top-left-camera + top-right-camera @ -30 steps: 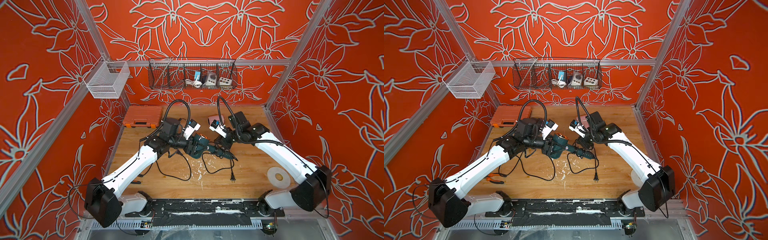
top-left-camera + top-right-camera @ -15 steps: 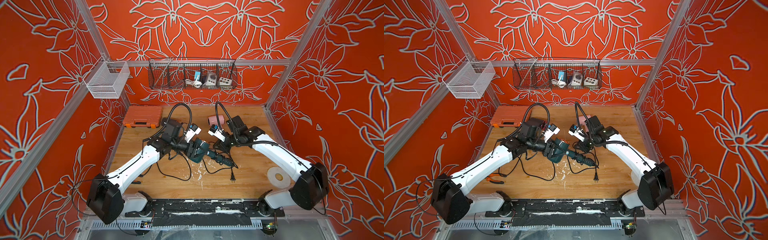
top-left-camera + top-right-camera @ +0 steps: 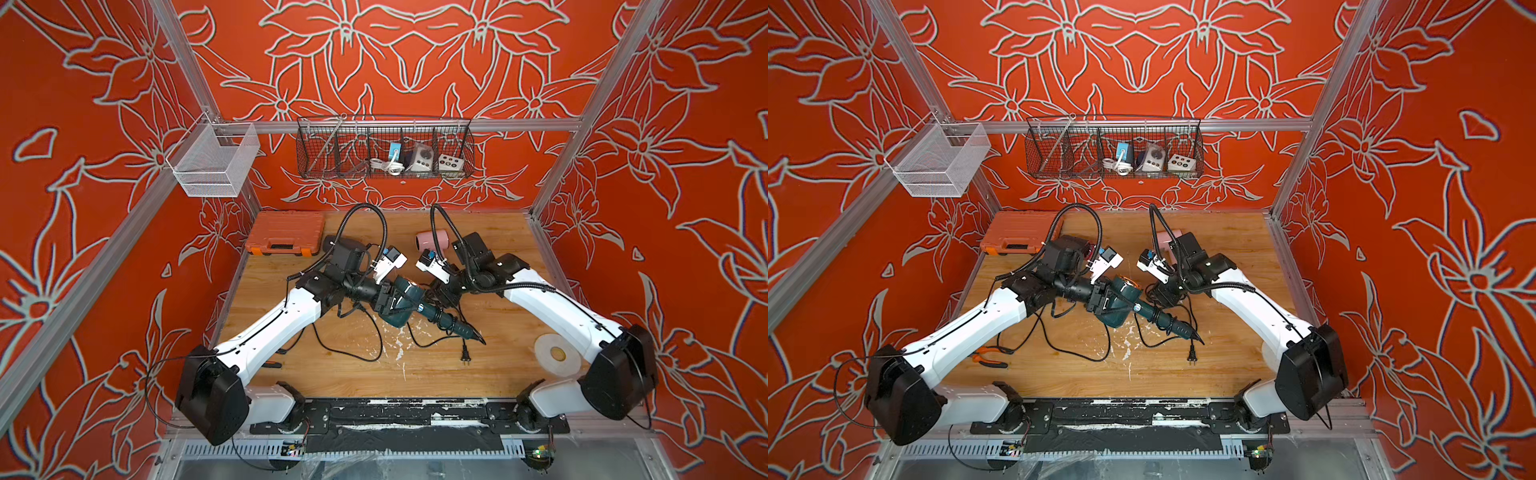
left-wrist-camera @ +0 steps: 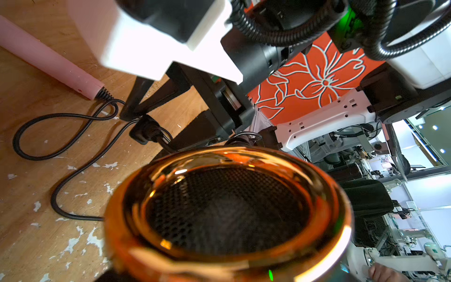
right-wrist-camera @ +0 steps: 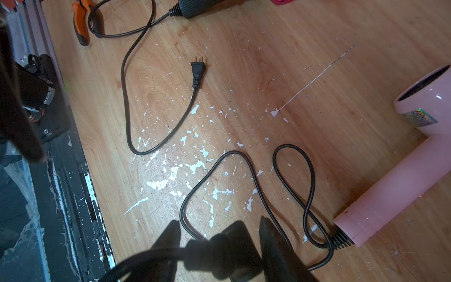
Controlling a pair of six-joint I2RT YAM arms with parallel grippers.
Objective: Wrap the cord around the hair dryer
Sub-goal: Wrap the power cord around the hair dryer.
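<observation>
Hair dryer, pinched by left claw, handle slanting near-right; right claw spread.

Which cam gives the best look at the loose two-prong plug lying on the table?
Right wrist: the two-prong plug lies unobstructed, prongs distinct, cord traceable. In both top views it is small. Left wrist does not show it.

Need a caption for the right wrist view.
Open jaws straddle a black plug; a looped cord trails from the pink hair dryer.
</observation>
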